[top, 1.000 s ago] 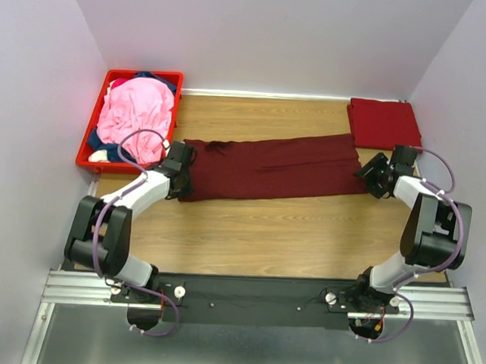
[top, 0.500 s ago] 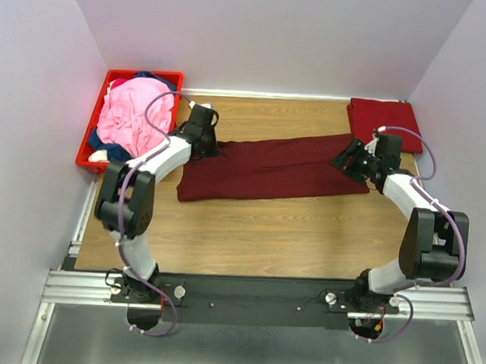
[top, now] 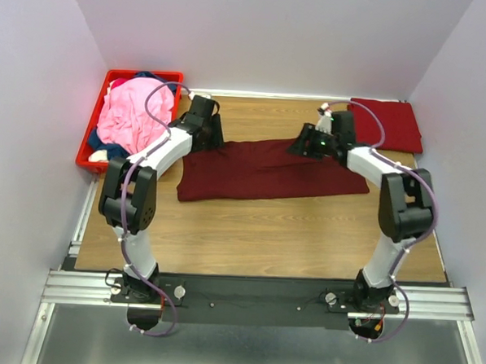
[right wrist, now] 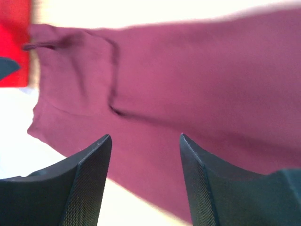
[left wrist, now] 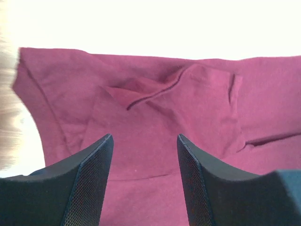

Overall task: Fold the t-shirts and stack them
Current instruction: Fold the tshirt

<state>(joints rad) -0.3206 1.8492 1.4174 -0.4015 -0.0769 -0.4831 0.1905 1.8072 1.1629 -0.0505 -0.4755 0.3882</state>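
Maroon cloth fills both wrist views: the maroon t-shirt (top: 268, 169) lies as a long band across the middle of the table (top: 265, 232), running from the left side toward the right. The layered hems in the left wrist view suggest it is already doubled along its length. The left gripper (top: 209, 136) hangs over the band's far-left corner, jaws spread with nothing between them. The right gripper (top: 304, 146) hangs over the far edge, right of the middle, likewise spread and empty. A folded shirt (top: 384, 124) sits at the table's far right corner. The red crate (top: 93, 167) at the far left edge holds a pink shirt (top: 136, 115) with other cloth under it.

The step in hand looks like the crosswise fold that shortens the band. To do it well, each gripper should come down where all the layers lie together and pinch through the whole thickness — a bite on the top layer alone would peel the first fold open. The loose collar pleat (left wrist: 155, 87) under the left gripper is a spot to avoid. Both ends should rise level and travel together so the cloth does not skew, then be laid edge on edge. The right wrist view is blurred, so how many layers lie under that gripper cannot be told — it may need to go deeper.
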